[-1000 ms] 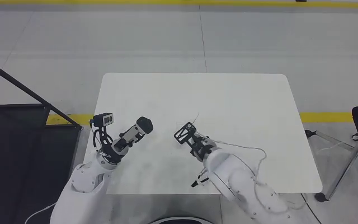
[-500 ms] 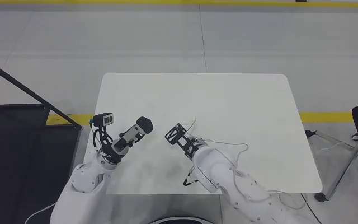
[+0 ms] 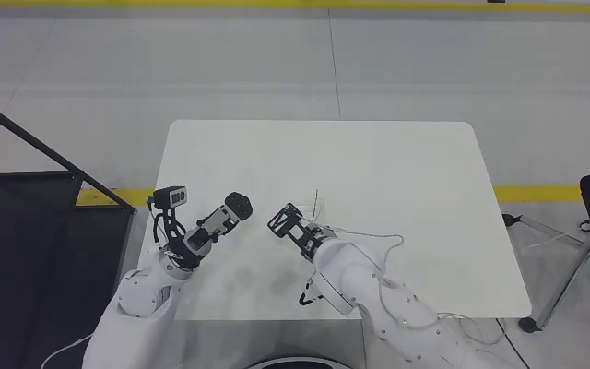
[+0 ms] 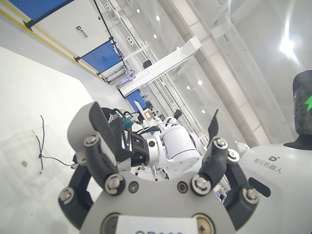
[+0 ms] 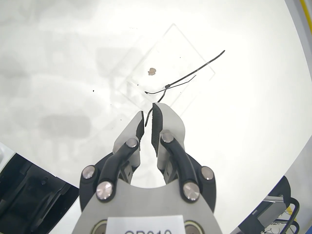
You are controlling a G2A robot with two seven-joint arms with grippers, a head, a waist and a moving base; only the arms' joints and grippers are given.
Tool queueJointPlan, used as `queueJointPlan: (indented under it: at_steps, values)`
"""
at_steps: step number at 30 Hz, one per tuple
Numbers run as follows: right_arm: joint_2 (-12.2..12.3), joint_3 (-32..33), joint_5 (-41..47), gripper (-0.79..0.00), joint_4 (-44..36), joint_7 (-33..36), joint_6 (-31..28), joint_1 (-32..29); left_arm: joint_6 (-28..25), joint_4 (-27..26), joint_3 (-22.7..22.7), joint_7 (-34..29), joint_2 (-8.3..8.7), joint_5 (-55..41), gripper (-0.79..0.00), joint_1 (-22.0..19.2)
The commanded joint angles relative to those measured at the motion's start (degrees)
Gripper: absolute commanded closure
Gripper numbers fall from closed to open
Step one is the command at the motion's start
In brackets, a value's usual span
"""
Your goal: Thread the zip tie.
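While our right gripper has its jaws part open around one end of the zip tie, the tie is stretching out over the clear sheet; our left gripper is hanging wide open off to the side of that sheet.

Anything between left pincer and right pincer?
No. In the top view the stretch between left pincer and right pincer is bare table; the right pincer is part open around one end of the zip tie.

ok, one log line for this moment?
right gripper part open around thin black plastic zip tie | left gripper open, empty | tie over clear plastic sheet
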Motion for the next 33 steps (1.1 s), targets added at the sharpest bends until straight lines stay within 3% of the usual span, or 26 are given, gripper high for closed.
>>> queueJointPlan:
  at_steps: [1,2,6,7,9,22,33]
  values:
    - [-0.2,0.3,-0.1,-0.157,-0.1,0.0,-0.1,-0.2,0.0,0.0,0.0,0.0,0.0,0.0,-0.785,0.0]
    - [-0.2,0.4,-0.2,-0.179,-0.2,0.0,-0.2,-0.3,0.0,0.0,0.0,0.0,0.0,0.0,-0.785,0.0]
    - [-0.3,1.6,-0.9,-0.397,-1.2,-0.2,0.1,-1.2,0.0,0.0,0.0,0.0,0.0,0.0,-0.785,0.0]
    - [-0.3,2.0,-1.2,-0.594,-1.7,-0.2,0.3,-1.7,0.0,0.0,0.0,0.0,0.0,0.0,-0.785,0.0]
    - [-0.2,3.1,-1.8,-0.776,-3.0,-0.2,0.6,-2.7,0.0,0.0,0.0,0.0,0.0,0.0,-0.785,0.0]
    - [2.3,19.5,-0.6,-0.785,-19.1,-1.5,-1.8,-13.2,0.0,0.0,0.0,0.0,0.0,0.0,-0.785,0.0]
    - [2.3,19.9,-0.4,-0.784,-19.4,-1.5,-1.9,-13.5,0.0,0.0,0.0,0.0,0.0,0.0,-0.784,0.0]
